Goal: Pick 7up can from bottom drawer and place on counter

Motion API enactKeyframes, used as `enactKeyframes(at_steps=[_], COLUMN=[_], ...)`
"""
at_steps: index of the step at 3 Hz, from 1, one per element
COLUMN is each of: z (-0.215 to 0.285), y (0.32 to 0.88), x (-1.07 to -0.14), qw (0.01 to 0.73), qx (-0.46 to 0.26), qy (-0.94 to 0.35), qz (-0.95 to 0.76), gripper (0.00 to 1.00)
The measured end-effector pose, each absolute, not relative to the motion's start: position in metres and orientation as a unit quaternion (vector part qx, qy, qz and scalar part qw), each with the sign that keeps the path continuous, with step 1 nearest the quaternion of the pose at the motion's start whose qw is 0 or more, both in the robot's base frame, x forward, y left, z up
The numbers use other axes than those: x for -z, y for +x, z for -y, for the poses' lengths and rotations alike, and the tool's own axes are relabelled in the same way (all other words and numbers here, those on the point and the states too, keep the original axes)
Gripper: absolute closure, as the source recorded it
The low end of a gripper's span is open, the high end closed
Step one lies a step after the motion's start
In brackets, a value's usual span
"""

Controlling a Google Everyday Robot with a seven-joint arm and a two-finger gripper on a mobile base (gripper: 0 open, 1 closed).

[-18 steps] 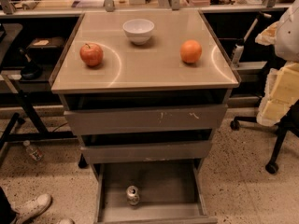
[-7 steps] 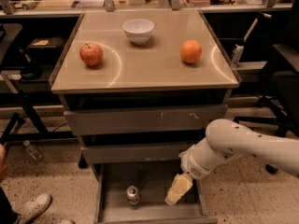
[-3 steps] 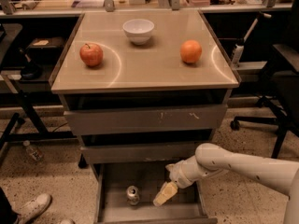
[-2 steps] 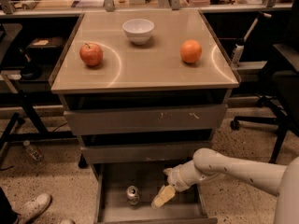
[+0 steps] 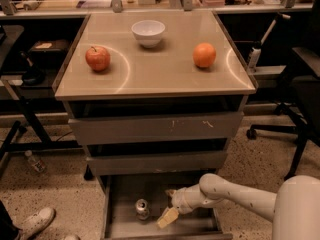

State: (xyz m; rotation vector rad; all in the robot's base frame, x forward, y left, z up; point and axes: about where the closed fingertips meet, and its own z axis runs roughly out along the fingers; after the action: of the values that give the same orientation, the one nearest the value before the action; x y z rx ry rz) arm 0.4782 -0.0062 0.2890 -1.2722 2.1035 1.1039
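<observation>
On the left of the worktop (image 5: 165, 81) sits a red apple (image 5: 97, 58), with a white bowl (image 5: 148, 32) further back toward the middle. There is nothing silver up there, so the placing half of the job is not done. Under the top, the 2 upper drawers (image 5: 150, 130) are pushed almost home. The bottom drawer (image 5: 120, 225) stands pulled out toward me, so the way in is already open. The 7up can (image 5: 142, 208) stands upright on the drawer floor, lid up, a little left of the middle and clear of the side walls. Just to its right the tool (image 5: 168, 216) hangs low inside the drawer, tipped down toward the floor. It is near the can but apart from it, with a strip of bare floor between them. Whether the tool is spread or pressed together I cannot tell from where I stand, but it has no hold on the can. Higher up and further right, an orange (image 5: 204, 54) rests on the worktop. Below it the pale arm (image 5: 235, 198) runs off to the lower right corner. I would put this at the reaching stage: the can has yet to be gripped, lifted out past the drawers above and set down, and the bare stretch between apple and orange looks the likeliest spot.
</observation>
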Motion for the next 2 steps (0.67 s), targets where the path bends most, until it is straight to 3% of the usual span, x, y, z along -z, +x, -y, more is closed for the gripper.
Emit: enactKeyframes(at_steps=[2], z=[-0.007], y=[0.493], x=[-0.269], qw=[0.244], qx=[-0.395], qy=[-0.466], qz=[-0.753], gripper=[0.00])
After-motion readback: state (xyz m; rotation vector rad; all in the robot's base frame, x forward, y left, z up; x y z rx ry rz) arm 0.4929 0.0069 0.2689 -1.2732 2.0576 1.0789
